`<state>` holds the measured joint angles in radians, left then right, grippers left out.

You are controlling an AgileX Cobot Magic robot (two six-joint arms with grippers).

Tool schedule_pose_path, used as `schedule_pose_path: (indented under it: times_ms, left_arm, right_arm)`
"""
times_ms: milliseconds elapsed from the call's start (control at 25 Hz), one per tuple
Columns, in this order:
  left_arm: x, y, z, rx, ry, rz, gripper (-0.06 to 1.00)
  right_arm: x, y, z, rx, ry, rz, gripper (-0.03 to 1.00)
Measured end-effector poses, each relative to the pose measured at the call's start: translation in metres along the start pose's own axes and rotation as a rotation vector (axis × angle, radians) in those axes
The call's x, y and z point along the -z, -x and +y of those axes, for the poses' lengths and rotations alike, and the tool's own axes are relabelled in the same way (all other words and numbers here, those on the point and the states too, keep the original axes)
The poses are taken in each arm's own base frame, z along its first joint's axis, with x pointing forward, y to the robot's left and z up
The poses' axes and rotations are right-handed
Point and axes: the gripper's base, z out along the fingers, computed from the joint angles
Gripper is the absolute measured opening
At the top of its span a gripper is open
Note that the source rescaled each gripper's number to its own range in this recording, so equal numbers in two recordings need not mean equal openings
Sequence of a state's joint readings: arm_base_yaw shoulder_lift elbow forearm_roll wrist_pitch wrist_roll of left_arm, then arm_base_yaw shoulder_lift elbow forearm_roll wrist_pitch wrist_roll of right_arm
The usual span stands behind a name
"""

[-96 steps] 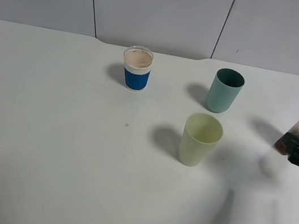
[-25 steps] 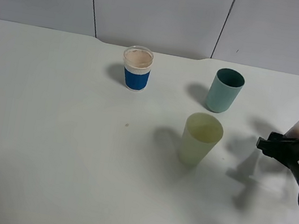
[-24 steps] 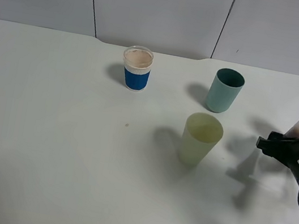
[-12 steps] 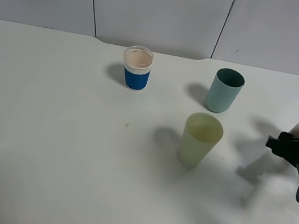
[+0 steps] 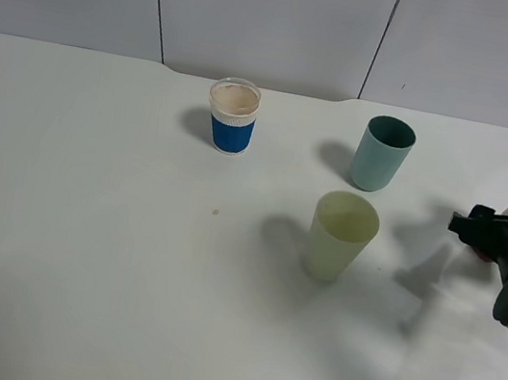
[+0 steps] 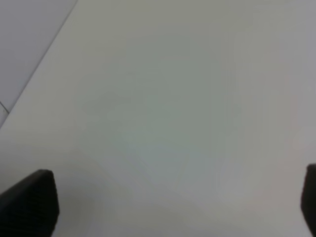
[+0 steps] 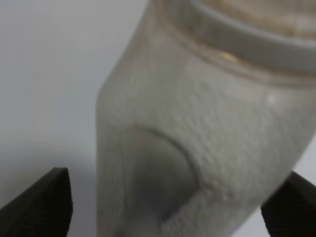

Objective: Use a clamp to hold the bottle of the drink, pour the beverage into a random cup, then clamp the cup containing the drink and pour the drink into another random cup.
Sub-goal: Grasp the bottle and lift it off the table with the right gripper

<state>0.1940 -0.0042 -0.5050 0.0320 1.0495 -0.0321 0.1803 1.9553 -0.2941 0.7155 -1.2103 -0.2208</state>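
The left clamp [image 6: 170, 205] hangs over the bare white table [image 6: 163, 98]. Its two dark fingertips sit at the far sides of its wrist view, with the jaws spread fully apart.

In the high view, take the yellow-green tumbler [image 5: 341, 236] as the centre of the dial. It stands upright a little right of the table's middle, and whether it holds any drink cannot be told. A small dark speck [image 5: 215, 211] lies at 9 o'clock from it, well apart. The blue-sleeved paper cup [image 5: 232, 116] stands upright at 10 o'clock, also well apart, with a pale tan inside. The teal tumbler [image 5: 382, 154] stands upright between 12 and 1 o'clock, near the tumbler but not touching it.

The right clamp [image 7: 165, 210] sits at 3 o'clock, well apart from the tumbler and close to the table's right edge. It is part open around the bottle of the drink [image 7: 197, 148]. In the right wrist view the bottle's clear body leans and fills the space between the two dark fingertips, with its wide round neck nearer to the camera. In the high view the bottle shows only as a pale pinkish sliver behind the arm, at about 2 o'clock. Its liquid level cannot be made out.
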Motion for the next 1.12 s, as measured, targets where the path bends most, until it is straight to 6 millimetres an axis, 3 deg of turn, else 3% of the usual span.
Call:
schedule_pose_path:
  times_ms: [520,1120]
  left_arm:
    - [0.000,0.000,0.000,0.000,0.000,0.000,1.00]
    - [0.000,0.000,0.000,0.000,0.000,0.000,1.00]
  right_arm:
    - [-0.010,-0.018,0.003,0.041,-0.039,0.064,0.61]
    - [-0.025,-0.018,-0.015,0.010,-0.091,0.071,0.61]
